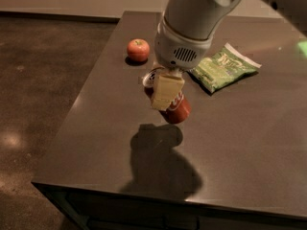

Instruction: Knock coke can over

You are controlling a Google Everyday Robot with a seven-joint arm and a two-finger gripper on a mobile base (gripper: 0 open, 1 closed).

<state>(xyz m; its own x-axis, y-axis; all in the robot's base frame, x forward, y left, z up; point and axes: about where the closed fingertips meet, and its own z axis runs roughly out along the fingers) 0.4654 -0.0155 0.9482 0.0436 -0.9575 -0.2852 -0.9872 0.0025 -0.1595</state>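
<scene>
Red coke can (178, 110) leans behind the gripper (166, 97), grip unreadable, near apple (138, 50) and green bag (223, 67).

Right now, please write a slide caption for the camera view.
Robot's pincer at the tilted coke can on a dark table, red apple and green snack bag behind.

A red apple (138, 50) sits far left on the dark table (249, 143), a small shadow beside it. A green snack bag (223, 67) lies flat, far right. Between them, slightly nearer, hangs the gripper (167, 92). Brown floor (43, 90) spreads to the left.
</scene>
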